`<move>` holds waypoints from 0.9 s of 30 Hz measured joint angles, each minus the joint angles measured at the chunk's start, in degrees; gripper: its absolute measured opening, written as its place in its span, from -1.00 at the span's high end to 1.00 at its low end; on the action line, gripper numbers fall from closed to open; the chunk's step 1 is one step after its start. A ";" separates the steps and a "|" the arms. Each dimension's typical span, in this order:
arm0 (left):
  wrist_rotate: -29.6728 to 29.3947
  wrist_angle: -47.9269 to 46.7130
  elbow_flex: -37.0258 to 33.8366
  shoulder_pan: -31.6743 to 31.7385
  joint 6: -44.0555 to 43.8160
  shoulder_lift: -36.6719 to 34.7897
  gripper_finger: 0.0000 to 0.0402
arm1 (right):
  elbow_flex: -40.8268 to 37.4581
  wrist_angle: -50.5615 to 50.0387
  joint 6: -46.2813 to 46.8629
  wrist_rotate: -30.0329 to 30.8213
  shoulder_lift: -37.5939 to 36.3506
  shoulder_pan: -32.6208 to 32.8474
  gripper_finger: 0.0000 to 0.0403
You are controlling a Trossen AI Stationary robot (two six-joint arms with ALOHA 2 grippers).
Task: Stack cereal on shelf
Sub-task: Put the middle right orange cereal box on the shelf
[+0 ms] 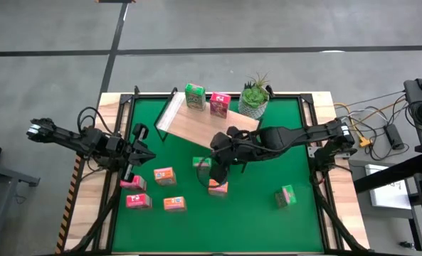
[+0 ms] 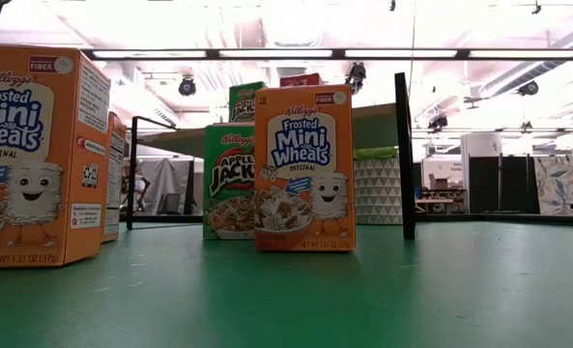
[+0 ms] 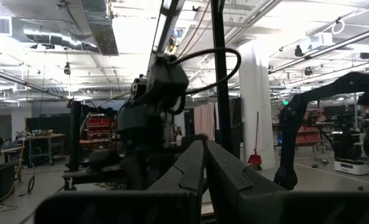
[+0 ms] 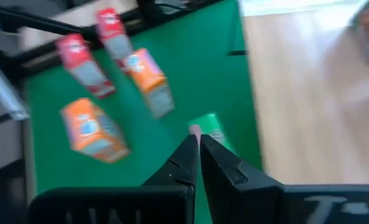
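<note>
The shelf (image 1: 196, 122), a light-wood board in a black frame, lies slanted at the mat's far middle. A green cereal box (image 1: 194, 96) and a pink one (image 1: 220, 104) stand on its far part. Several more boxes stand on the green mat: orange (image 1: 164, 176), pink (image 1: 133, 183), pink (image 1: 138, 202), orange (image 1: 173, 204), green (image 1: 202, 165), orange (image 1: 218, 187) and green (image 1: 287, 196). My right gripper (image 4: 196, 142) is shut and hovers over the mat's middle, well above the green box (image 4: 210, 129). My left gripper (image 3: 204, 149) is shut and raised at the mat's left edge.
A potted plant (image 1: 254, 98) stands at the shelf's far right corner. The black frame posts (image 2: 403, 155) rise at the mat's edges. In the low view, one orange box (image 2: 35, 155) stands close to the near edge. The mat's right half holds only one green box.
</note>
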 joint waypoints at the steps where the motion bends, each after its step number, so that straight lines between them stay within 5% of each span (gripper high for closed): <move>1: 0.00 0.02 0.00 0.00 0.00 -0.01 1.00 | 0.27 -0.05 0.63 -1.06 0.00 0.36 0.96; 7: 0.00 1.07 0.00 -0.01 0.52 -0.09 1.00 | -0.86 -2.25 0.17 -9.15 0.00 3.32 0.95; 20: 0.00 1.27 0.94 -0.01 1.72 -0.22 1.00 | -13.65 3.99 0.17 -4.75 0.00 9.08 0.93; 27: 0.00 1.88 0.96 -0.01 4.80 -0.50 1.00 | -17.88 6.23 0.25 -3.28 0.00 8.85 0.55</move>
